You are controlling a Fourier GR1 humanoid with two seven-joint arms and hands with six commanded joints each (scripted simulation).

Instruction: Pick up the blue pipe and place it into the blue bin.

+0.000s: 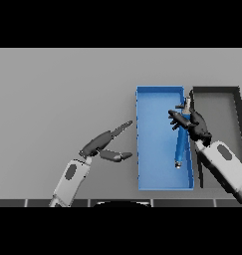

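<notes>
Grey tabletop fills the scene, plain and even, running off to a black band at the far side. On it, right of centre, we see the blue pipe standing over the right part of the blue bin, long axis running near to far, its near end low inside the bin by the right wall and its far end up in our right hand. That hand has its fingers curled round the pipe's far portion, where a small pale fitting shows just beyond the fingers.

We judge the pipe to be stiff and light, a slim smooth tube likely to slip or swing if pinched only at 1 end (a hold nearer the middle would steady it). As it hangs now, the low end looks set to touch down first, so letting go should lay it along the bin's length.

Just right of the blue bin sits a dark grey bin, nearly touching it, with our right arm crossing its near part. Our left hand hovers over bare table left of the blue bin, fingers straight and spread from the thumb, holding nothing.
</notes>
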